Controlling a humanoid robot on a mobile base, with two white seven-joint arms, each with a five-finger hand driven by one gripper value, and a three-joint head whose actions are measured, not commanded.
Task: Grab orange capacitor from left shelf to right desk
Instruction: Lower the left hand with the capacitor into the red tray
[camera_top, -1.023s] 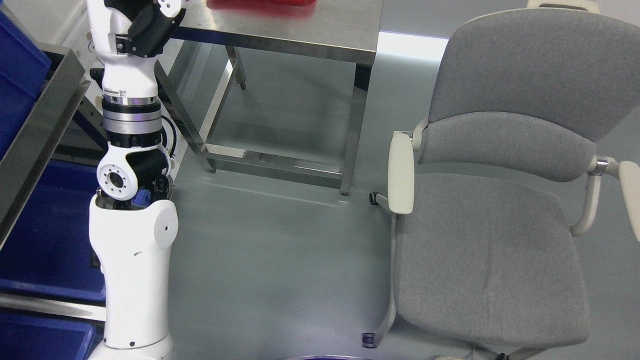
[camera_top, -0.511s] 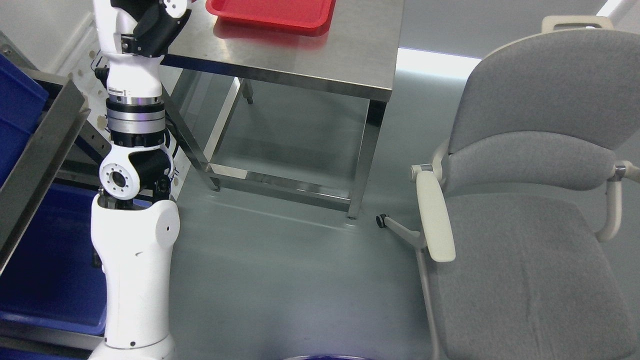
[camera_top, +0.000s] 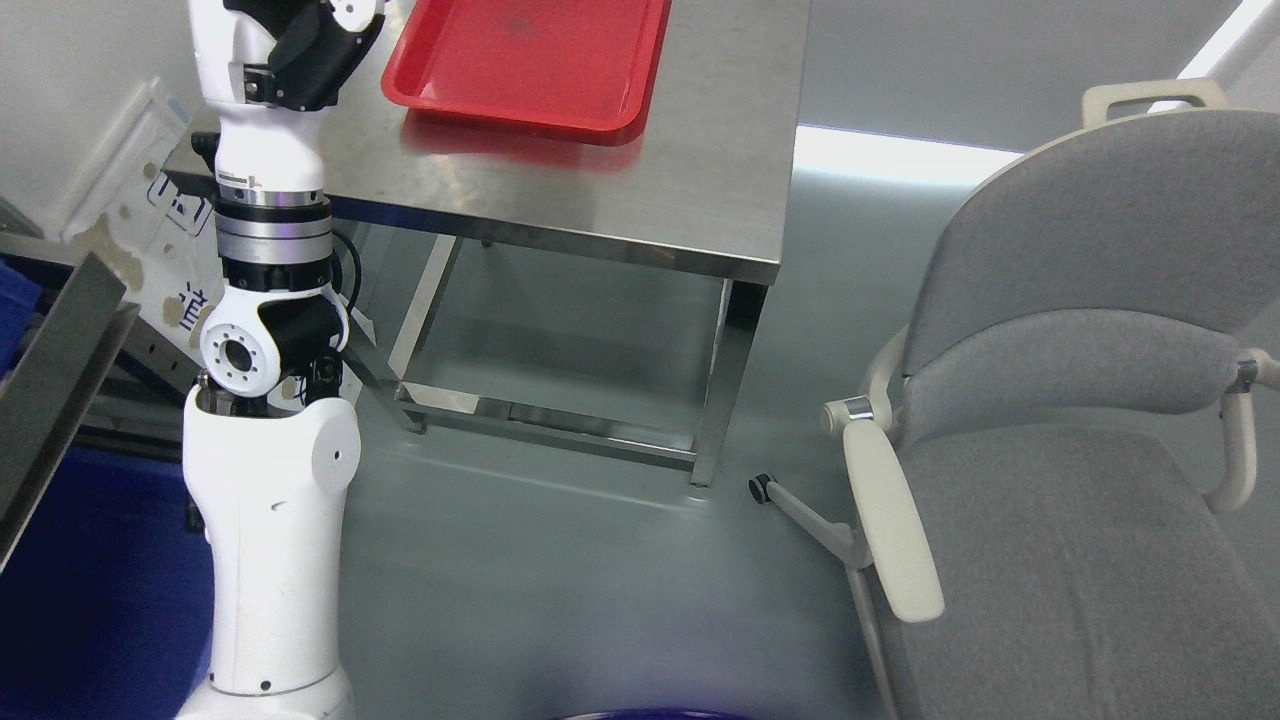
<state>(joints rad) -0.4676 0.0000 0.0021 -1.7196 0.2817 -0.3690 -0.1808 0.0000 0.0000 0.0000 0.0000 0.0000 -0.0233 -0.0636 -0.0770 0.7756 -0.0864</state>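
Note:
My left arm (camera_top: 268, 400) rises white and black from the bottom left edge up past the top of the picture; its hand is out of view above. No orange capacitor shows anywhere. The steel desk (camera_top: 700, 200) stands at the upper middle, with an empty red tray (camera_top: 530, 60) on its far part. The arm's upper section overlaps the desk's left corner. The right arm does not show.
A grey office chair (camera_top: 1080, 400) with white armrests fills the right side, close to the desk's right leg. The shelf's steel rail (camera_top: 60, 360) and blue bins (camera_top: 100, 590) lie along the left edge. Grey floor spreads between desk and chair.
The whole picture has shifted down and right as the camera tilted up: more of the desk top and red tray shows, the chair sits lower right. The left arm holds the same pose.

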